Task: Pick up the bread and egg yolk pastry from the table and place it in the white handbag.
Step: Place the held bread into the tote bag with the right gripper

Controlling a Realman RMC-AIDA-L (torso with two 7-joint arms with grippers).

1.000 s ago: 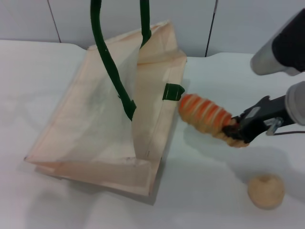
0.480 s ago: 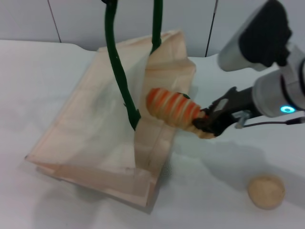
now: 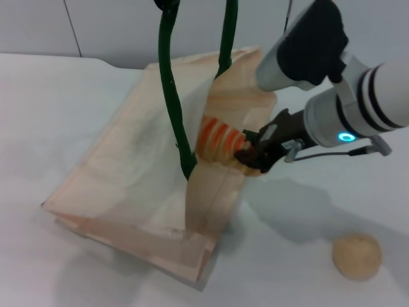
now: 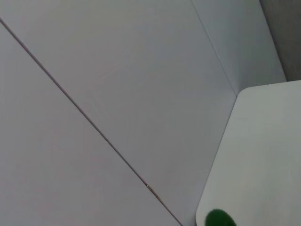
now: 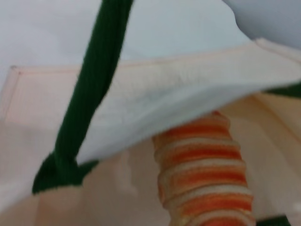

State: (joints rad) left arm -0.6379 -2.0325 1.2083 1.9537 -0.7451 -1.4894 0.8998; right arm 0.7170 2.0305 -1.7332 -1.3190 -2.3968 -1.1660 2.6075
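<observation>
White surface (image 3: 57,89), pale wall panels behind: loaf at the bag's mouth.

My right pincer (image 3: 255,151) pinches the near end of the bread (image 3: 220,142), whose long axis runs leftward and slightly away from me into the opening of the white handbag (image 3: 134,166), far end already under the flap. My left pincer is out of sight above, seemingly holding the green handles (image 3: 172,96) up. The egg yolk pastry (image 3: 356,256) waits near the surface's front right corner, on my right arm's side.
</observation>
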